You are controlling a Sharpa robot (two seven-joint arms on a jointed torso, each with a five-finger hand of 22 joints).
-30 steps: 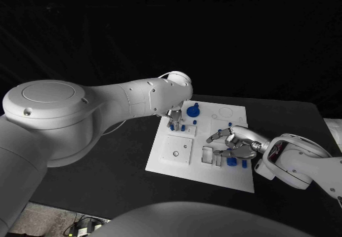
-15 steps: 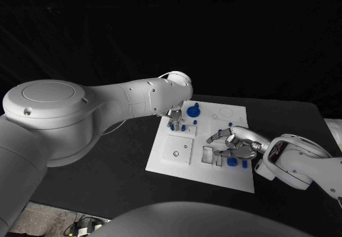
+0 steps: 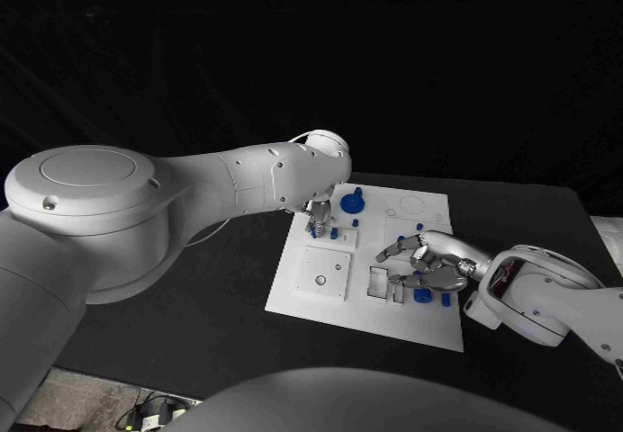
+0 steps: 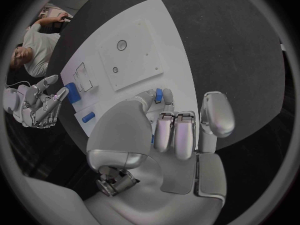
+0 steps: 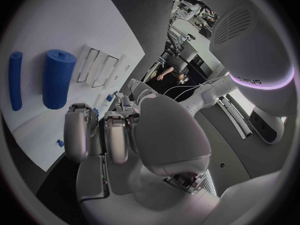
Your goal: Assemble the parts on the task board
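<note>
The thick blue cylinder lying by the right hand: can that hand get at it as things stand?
Probably yes. The right hand hovers just beside the thick blue cylinder on the task board, holding nothing, and nothing lies between its fingers and the part.

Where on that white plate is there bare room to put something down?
The white plate is bare along its near edge, below the right hand, and at its near left corner. Its far end is crowded: the left hand and blue pieces.
</note>
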